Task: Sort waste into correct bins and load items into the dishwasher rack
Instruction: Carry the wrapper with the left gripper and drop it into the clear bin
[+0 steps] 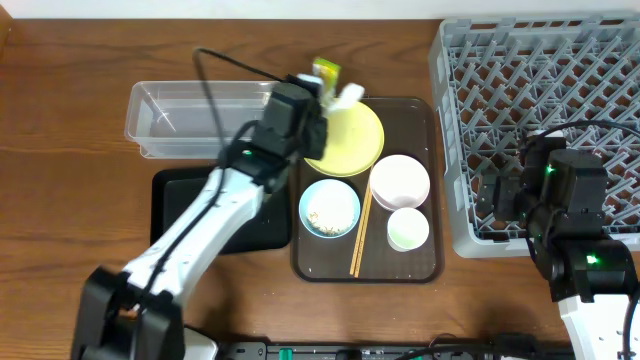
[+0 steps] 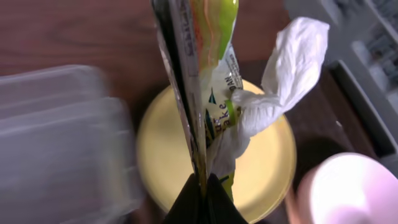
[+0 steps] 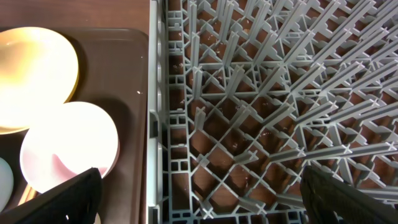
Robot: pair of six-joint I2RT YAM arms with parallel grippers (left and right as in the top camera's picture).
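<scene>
Wooden table (image 1: 70,90): snack wrapper (image 2: 214,93) with white scrap (image 2: 292,56) is pinched in left gripper (image 2: 200,186) above yellow plate (image 2: 155,155). Right gripper (image 3: 205,193) is held open. Nothing is yet loaded into dishwasher rack (image 1: 540,90).

Partial print noted on green-and-yellow snack wrapper (image 2: 214,93), left wrist view: dark letters resembling "ke", cut off at the fold. Smaller lettering just above, too blurred to read.
</scene>
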